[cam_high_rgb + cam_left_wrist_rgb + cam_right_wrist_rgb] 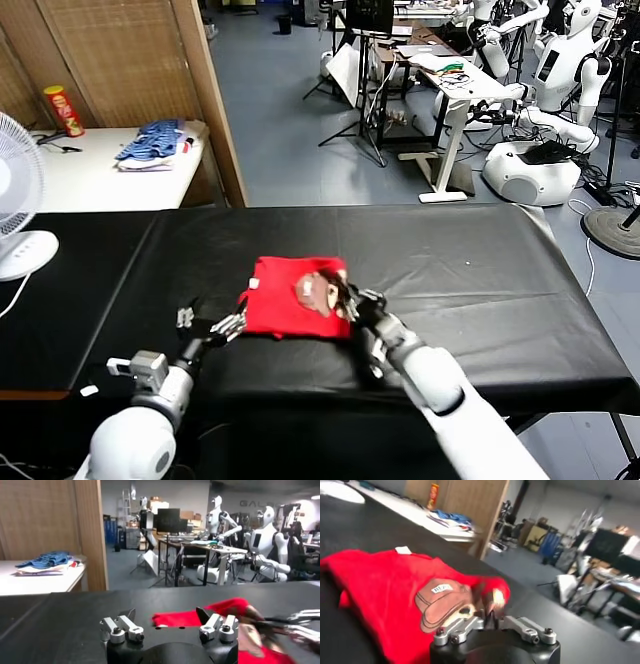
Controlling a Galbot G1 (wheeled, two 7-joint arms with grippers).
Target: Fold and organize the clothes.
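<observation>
Lying mid-surface (480,270): 1 red T-shirt (285,305), partly folded, long axis running left-right. Right gripper (345,300) at its right edge beside the brown print, clenched on a pinch of cloth. Left gripper (215,322) released, jaws wide, just beside the shirt's left edge, equally near.

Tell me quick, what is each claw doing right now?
Left claw: open, holding nothing, right beside the red T-shirt.
Right claw: closed, pinching the red T-shirt's edge near the brown print.
</observation>
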